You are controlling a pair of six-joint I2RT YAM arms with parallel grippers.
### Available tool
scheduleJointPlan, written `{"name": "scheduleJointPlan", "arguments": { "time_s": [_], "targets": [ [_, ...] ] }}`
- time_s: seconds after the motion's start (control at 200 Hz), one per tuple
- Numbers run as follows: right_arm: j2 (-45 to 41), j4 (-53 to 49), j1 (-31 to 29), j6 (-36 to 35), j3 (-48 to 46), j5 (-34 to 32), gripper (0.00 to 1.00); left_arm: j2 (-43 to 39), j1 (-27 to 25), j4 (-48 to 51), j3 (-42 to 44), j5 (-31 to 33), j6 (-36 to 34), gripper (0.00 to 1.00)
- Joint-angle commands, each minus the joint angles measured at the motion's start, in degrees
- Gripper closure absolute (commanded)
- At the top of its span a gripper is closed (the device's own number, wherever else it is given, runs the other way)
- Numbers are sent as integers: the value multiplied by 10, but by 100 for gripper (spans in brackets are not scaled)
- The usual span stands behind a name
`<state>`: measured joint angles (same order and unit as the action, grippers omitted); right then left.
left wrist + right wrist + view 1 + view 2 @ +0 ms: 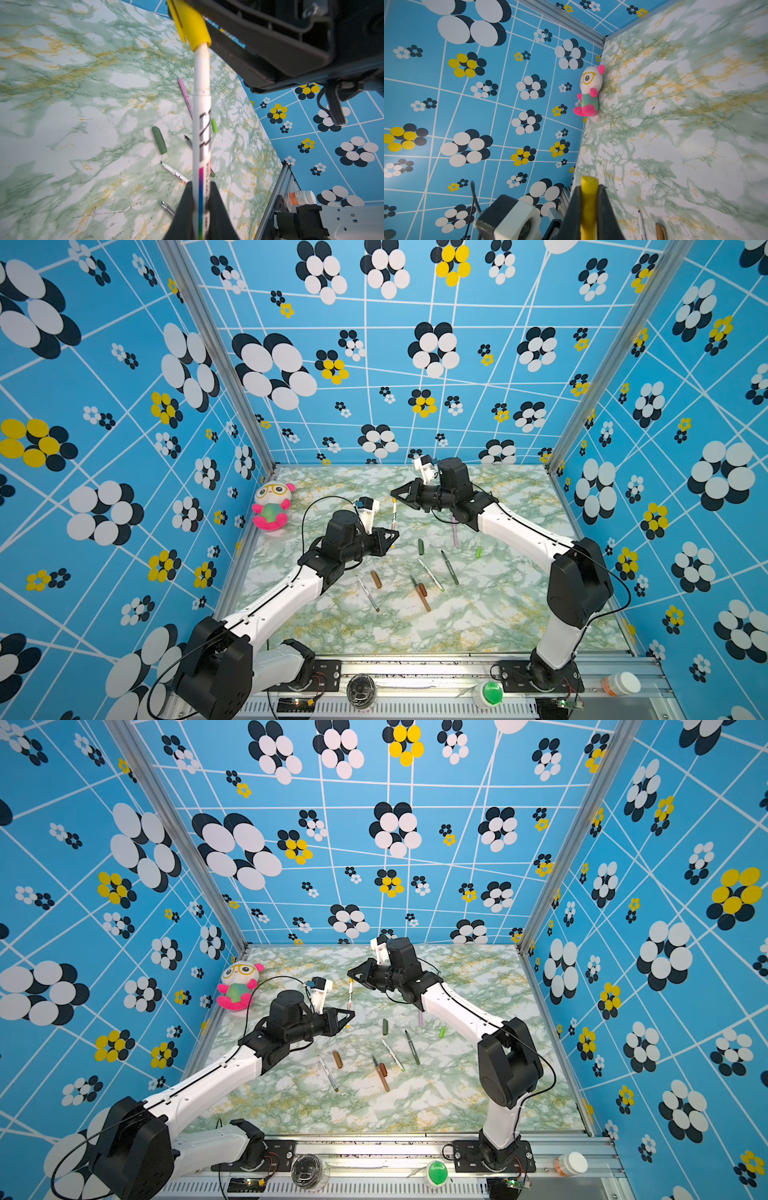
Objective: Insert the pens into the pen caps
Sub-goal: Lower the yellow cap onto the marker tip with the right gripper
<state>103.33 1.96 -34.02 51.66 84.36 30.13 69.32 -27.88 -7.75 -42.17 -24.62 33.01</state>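
My left gripper [395, 536] [200, 185] is shut on a white pen [394, 517] [201, 83], held above the table at mid-back. The pen's far end sits inside a yellow pen cap [191, 27] [589, 199], and my right gripper [392, 492] [588, 188] is shut on that cap. On the table lie a pink pen [455, 531], a dark green pen [450, 567], two white pens [431, 574] [368, 593] and a brown pen [422, 598]. Loose caps lie among them: dark green [421, 546], lime green [478, 551], brown [376, 579] and reddish-brown [423, 588].
A plush toy [272, 506] leans in the back left corner of the marble table [498, 614]. Patterned blue walls close three sides. On the front rail stand a white jar with a green top [490, 693] and a pill bottle [621, 684].
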Motion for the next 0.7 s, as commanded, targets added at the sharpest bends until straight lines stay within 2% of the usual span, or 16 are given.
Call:
{"name": "scheduleJointPlan", "arguments": {
  "time_s": [0.0,0.325,0.695],
  "targets": [
    [-10,-5,-8,-15,10,-4,100,-6,-3,-18,-7,12,0,100],
    [-21,12,-20,-36,-6,-7,100,-14,-3,-66,-3,33,39,100],
    [-29,21,-32,-53,-20,-9,100,-8,-6,-96,-30,44,43,100]
  ]
}}
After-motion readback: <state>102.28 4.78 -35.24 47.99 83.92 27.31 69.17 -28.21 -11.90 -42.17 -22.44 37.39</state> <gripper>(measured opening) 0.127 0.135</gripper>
